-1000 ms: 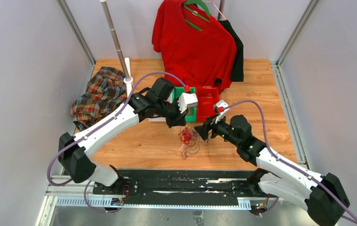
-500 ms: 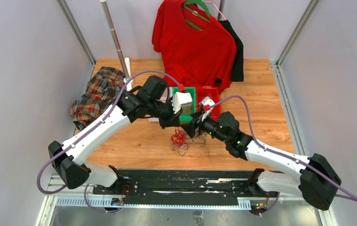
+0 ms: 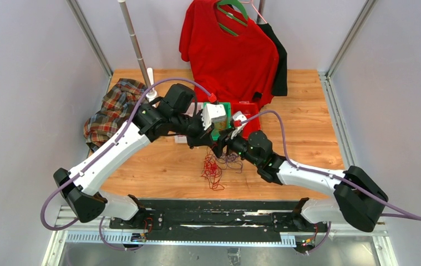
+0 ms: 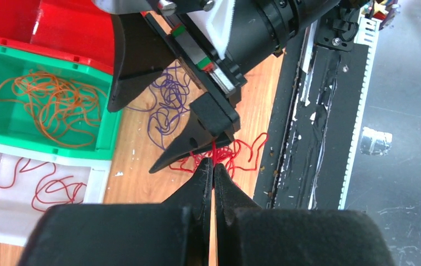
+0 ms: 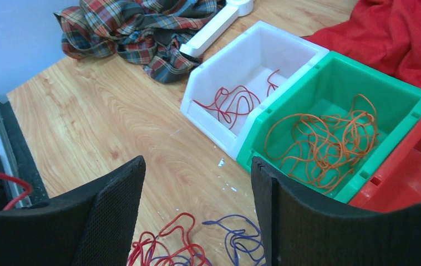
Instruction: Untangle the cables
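Red cable [image 4: 240,148] is apparently pinched in the closed left gripper [image 4: 213,162]; purple cable [image 5: 241,238] beneath the open, empty right gripper [image 5: 197,163] is to be grasped.

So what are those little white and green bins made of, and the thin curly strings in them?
The open-topped white bin and green bin look like moulded plastic: smooth, slightly glossy walls with rounded rims. The thin curly red wires and orange wires seem plastic- or rubber-coated, since they hold springy loops; their core cannot be seen.

White-shelled arms [image 3: 116,152], black joints – lilac hoses [image 3: 266,111], red plugs, tapered black gripper fingers [image 4: 195,191]
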`<action>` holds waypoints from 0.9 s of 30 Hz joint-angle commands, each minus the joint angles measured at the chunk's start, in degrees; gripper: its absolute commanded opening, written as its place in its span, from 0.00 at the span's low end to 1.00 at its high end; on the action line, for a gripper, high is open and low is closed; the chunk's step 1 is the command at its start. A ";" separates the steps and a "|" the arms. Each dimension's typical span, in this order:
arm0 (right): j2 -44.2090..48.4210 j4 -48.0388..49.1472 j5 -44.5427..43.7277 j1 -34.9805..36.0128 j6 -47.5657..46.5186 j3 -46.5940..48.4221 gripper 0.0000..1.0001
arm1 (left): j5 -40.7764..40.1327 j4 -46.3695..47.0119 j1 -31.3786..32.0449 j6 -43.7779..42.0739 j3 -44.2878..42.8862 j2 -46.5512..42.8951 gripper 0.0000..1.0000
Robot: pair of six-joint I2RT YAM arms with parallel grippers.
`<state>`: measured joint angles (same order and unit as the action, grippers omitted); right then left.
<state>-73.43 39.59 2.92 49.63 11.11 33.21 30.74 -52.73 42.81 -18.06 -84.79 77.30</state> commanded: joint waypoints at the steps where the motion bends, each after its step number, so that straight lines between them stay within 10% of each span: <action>1: 2.95 2.75 -2.60 1.69 2.04 -2.17 0.70 | -1.17 -1.34 -0.40 -1.41 -2.92 -1.19 0.01; 14: 28.35 -6.58 -7.48 2.42 2.06 -11.23 0.73 | -6.73 -1.32 -0.38 -0.19 -6.61 -1.04 0.01; 27: 14.10 -0.63 -6.91 4.85 0.16 -0.58 0.74 | -5.33 -1.34 -0.38 1.99 -6.85 -0.42 0.01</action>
<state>-56.14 34.44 -2.20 53.56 12.36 29.43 24.84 -54.13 42.81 -17.19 -90.11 77.30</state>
